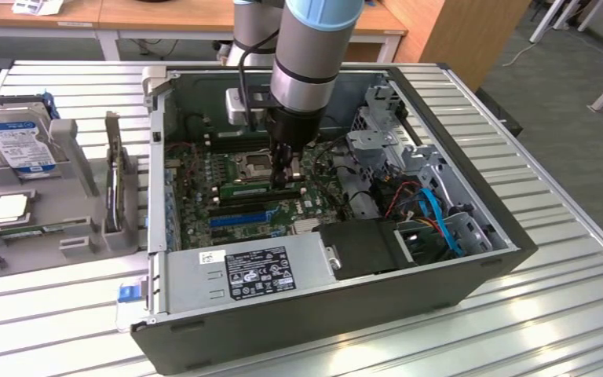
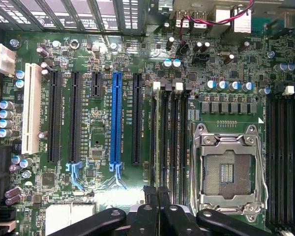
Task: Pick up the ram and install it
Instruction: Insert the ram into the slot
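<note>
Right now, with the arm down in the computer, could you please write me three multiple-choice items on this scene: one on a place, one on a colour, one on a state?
1. Where is the gripper?
A. Outside, at the exterior view's left
B. Inside the open case, over the motherboard
C. Outside, at the exterior view's right

2. What colour is the long slot standing between the black expansion slots?
A. Red
B. Yellow
C. Blue

3. In what state is the processor socket?
A. Empty
B. Holding a chip
C. Covered by a fan

Answers:
1 B: the arm reaches down between the case walls.
2 C: it is plainly blue in the wrist view.
3 A: its bare contacts show inside the metal frame.
</note>
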Robot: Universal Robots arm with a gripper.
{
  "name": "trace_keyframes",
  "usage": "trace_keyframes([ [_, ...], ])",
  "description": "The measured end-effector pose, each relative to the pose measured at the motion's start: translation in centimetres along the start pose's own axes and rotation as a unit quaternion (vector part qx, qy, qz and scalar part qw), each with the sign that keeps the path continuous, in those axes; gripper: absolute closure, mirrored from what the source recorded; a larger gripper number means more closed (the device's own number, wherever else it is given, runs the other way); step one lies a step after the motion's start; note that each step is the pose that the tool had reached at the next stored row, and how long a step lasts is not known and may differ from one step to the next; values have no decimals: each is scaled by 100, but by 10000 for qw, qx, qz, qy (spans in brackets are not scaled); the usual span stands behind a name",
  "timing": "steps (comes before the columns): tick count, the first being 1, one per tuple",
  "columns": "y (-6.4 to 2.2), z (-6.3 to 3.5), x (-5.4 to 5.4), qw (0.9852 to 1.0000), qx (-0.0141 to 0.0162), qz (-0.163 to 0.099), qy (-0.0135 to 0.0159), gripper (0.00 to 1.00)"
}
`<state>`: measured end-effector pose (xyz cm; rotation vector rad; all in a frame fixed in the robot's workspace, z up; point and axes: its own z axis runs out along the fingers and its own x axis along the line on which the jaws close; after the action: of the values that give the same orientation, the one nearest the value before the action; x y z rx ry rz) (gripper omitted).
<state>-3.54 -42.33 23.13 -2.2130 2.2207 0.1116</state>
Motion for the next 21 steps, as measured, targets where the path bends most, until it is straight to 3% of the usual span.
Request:
trace_keyframes([
  [21,-3,5,0,10000,2,44,-2,88],
])
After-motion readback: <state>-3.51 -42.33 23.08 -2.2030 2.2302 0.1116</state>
